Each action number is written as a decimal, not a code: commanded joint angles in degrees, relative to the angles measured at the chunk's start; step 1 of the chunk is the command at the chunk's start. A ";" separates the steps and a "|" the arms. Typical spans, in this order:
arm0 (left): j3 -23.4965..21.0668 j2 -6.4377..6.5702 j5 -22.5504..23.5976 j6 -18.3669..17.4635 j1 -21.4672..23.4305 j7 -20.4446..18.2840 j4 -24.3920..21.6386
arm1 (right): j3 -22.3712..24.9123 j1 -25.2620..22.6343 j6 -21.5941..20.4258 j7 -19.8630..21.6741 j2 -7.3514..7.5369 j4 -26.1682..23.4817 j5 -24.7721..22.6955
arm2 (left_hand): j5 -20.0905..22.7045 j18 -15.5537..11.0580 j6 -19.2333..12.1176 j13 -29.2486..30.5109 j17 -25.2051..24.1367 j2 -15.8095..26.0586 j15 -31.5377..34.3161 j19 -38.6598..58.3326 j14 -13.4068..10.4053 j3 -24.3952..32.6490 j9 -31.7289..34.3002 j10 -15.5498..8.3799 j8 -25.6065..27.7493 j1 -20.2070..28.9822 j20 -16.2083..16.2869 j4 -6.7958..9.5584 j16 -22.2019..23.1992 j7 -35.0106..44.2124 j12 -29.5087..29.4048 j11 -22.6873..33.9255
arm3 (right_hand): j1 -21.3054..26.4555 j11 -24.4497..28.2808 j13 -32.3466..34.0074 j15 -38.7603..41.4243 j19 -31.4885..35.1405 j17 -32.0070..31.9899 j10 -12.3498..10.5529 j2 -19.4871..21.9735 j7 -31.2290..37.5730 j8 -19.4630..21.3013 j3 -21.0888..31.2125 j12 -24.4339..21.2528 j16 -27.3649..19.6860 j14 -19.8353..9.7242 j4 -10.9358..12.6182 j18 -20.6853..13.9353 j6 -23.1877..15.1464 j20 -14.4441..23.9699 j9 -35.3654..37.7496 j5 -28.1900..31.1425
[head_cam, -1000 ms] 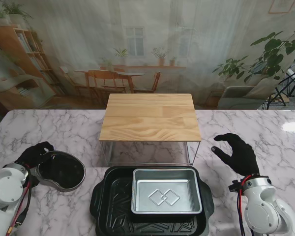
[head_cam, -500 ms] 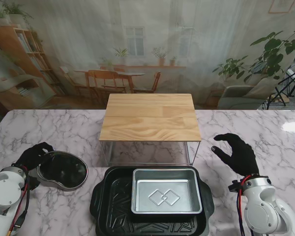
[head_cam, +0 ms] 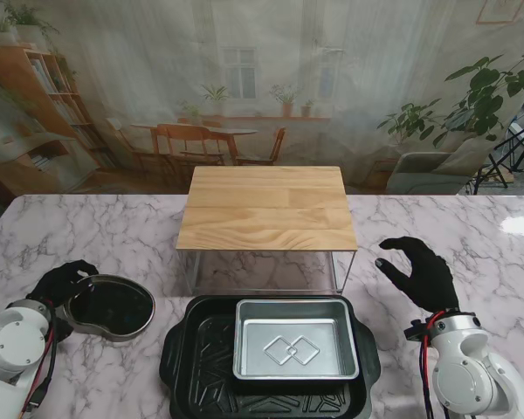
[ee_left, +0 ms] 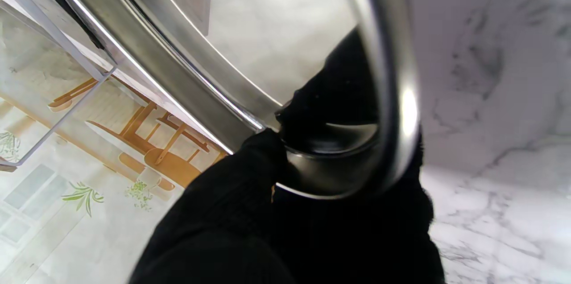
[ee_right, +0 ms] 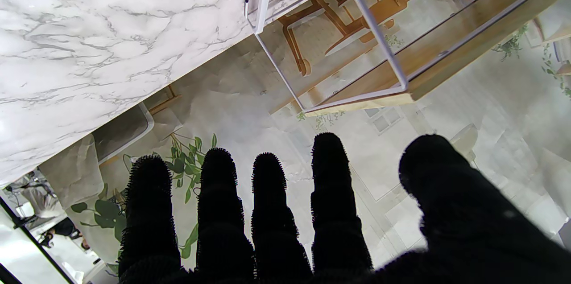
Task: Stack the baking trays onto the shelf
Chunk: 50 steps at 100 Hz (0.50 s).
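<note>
A round dark metal pan (head_cam: pixel 112 307) is at the left of the table, and my left hand (head_cam: pixel 59 284) is shut on its rim. The left wrist view shows the black fingers (ee_left: pixel 250 186) pinching the shiny rim (ee_left: pixel 392 96). A large black baking tray (head_cam: pixel 192 349) lies at the near middle with a silver rectangular tray (head_cam: pixel 295 349) inside it. Just beyond them stands the wooden-topped shelf (head_cam: pixel 266 206) on a thin white wire frame. My right hand (head_cam: pixel 424 272) hovers open to the right of the shelf, holding nothing; its spread fingers (ee_right: pixel 267 212) show in the right wrist view.
The marble table (head_cam: pixel 472 236) stretches to both sides of the shelf. The shelf's frame corner (ee_right: pixel 401 85) shows in the right wrist view. A printed backdrop of a room hangs behind the table.
My left hand and the round pan have shifted slightly nearer to me, and the pan looks tilted a little differently. The right hand has stayed still.
</note>
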 commanded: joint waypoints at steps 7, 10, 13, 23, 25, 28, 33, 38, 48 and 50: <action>-0.31 0.02 0.06 0.10 0.69 -1.57 -1.20 | -0.13 0.00 0.20 0.07 -0.20 -0.08 0.25 | 1.51 -5.79 -2.87 -1.83 -3.06 -2.09 -0.78 -2.25 -0.56 5.44 -2.08 -3.20 -1.42 0.14 -0.30 1.90 1.45 -1.36 -0.60 -0.45 | 1.53 1.31 -0.37 -2.48 -0.54 -0.49 -0.46 2.72 0.18 -0.14 -0.40 -0.01 -0.62 -1.05 0.92 -1.72 -1.22 0.52 -1.35 -1.54; -0.27 -0.02 0.14 0.06 0.69 -1.39 -1.18 | -0.12 0.03 0.16 0.07 -0.21 -0.05 0.31 | 1.96 -5.94 -2.68 -1.92 -3.18 -2.31 -0.81 -2.39 -0.58 5.65 -1.71 -3.48 -1.89 -0.06 -0.17 1.91 1.65 -1.82 -0.79 -0.46 | 1.95 1.35 -0.34 -2.44 -0.53 -0.49 -0.47 2.99 0.24 -0.13 -0.35 0.00 -0.62 -1.06 0.93 -1.71 -1.26 0.52 -1.35 -1.54; -0.24 -0.01 0.24 0.10 0.67 -1.32 -1.16 | -0.12 0.04 0.13 0.05 -0.22 -0.03 0.37 | 2.42 -6.01 -2.69 -2.11 -3.28 -2.37 -0.92 -2.51 -0.76 5.73 -1.42 -3.80 -2.35 -0.23 -0.07 1.89 1.76 -2.24 -1.28 -0.73 | 2.27 1.38 -0.31 -2.41 -0.52 -0.48 -0.52 3.20 0.27 -0.13 -0.35 0.01 -0.61 -1.07 0.92 -1.72 -1.29 0.51 -1.36 -1.59; 0.12 -0.13 0.96 0.52 0.55 -0.29 -0.93 | -0.15 0.07 0.10 -0.11 -0.28 0.00 0.55 | 5.80 -6.54 -2.23 -1.43 -2.56 -2.81 -0.84 -2.41 -0.82 5.26 1.30 -4.04 -5.28 -0.69 0.42 1.85 2.27 -4.35 -2.89 -1.28 | 3.48 1.52 -0.25 -2.31 -0.45 -0.42 -0.51 3.92 0.44 -0.10 -0.42 0.04 -0.60 -1.06 0.86 -1.75 -1.37 0.50 -1.26 -1.72; 0.25 -0.19 1.20 0.73 0.52 0.18 -0.87 | -0.15 0.07 0.09 -0.13 -0.29 -0.01 0.59 | 6.78 -6.48 -2.01 -0.93 -2.10 -2.94 -0.59 -2.12 -0.64 5.16 2.14 -3.96 -5.57 -0.68 0.55 1.89 2.40 -4.29 -2.99 -1.19 | 3.67 1.55 -0.25 -2.28 -0.44 -0.42 -0.48 4.01 0.51 -0.08 -0.56 0.04 -0.60 -1.05 0.81 -1.74 -1.37 0.49 -1.23 -1.70; 0.42 -0.28 1.44 1.09 0.47 0.78 -0.82 | -0.15 0.06 0.06 -0.16 -0.30 -0.01 0.65 | 8.19 -6.32 -1.83 -0.49 -1.63 -3.00 -0.34 -1.79 -0.43 5.12 3.24 -3.81 -5.87 -0.73 0.66 1.98 2.50 -4.05 -3.27 -1.17 | 3.83 1.57 -0.22 -2.24 -0.42 -0.41 -0.46 4.12 0.54 -0.09 -0.71 0.04 -0.59 -1.09 0.77 -1.72 -1.40 0.48 -1.26 -1.82; 0.65 -0.54 1.44 2.00 0.53 1.92 -0.98 | -0.15 0.06 0.00 -0.20 -0.32 -0.02 0.76 | 10.69 -5.60 -1.62 0.34 -0.86 -2.76 0.43 -0.91 0.27 5.50 4.54 -3.45 -6.23 -0.65 0.94 2.14 2.84 -3.37 -3.31 -0.70 | 4.07 1.64 -0.19 -2.19 -0.39 -0.40 -0.52 4.19 0.65 -0.08 -0.93 0.06 -0.59 -1.09 0.74 -1.71 -1.39 0.47 -1.21 -1.82; 0.58 -0.75 0.36 2.23 0.63 2.03 -1.20 | -0.14 0.05 -0.05 -0.21 -0.34 -0.05 0.88 | 12.95 -5.03 -1.59 0.39 -0.86 -2.19 1.01 -0.29 0.83 6.01 4.63 -2.84 -6.57 -0.44 1.14 2.04 3.14 -2.75 -2.99 -0.12 | 4.25 1.68 -0.19 -2.16 -0.35 -0.39 -0.40 4.23 0.70 -0.09 -1.06 0.06 -0.60 -1.09 0.73 -1.76 -1.44 0.46 -1.21 -1.92; 0.30 -1.02 -2.01 2.63 1.06 1.67 -2.05 | -0.12 0.02 -0.16 -0.30 -0.37 -0.08 1.05 | 17.15 -3.48 -0.63 0.50 -0.83 -1.28 2.37 1.21 1.90 7.26 4.43 -1.46 -7.26 0.08 1.69 1.70 3.64 -1.71 -1.50 1.77 | 4.52 1.82 -0.14 -2.08 -0.27 -0.36 -0.48 4.36 0.84 -0.10 -1.28 0.10 -0.60 -1.04 0.75 -1.71 -1.48 0.43 -1.10 -2.00; 0.21 -1.08 -2.64 2.76 1.18 1.54 -2.33 | -0.12 0.02 -0.19 -0.32 -0.38 -0.08 1.06 | 17.95 -3.20 -0.47 0.47 -0.86 -1.34 2.55 1.37 2.05 7.53 4.45 -1.20 -7.30 0.12 1.75 1.69 3.66 -1.47 -1.25 1.99 | 4.58 1.85 -0.17 -2.08 -0.26 -0.36 -0.49 4.37 0.85 -0.10 -1.31 0.11 -0.61 -1.03 0.75 -1.71 -1.45 0.42 -1.06 -2.07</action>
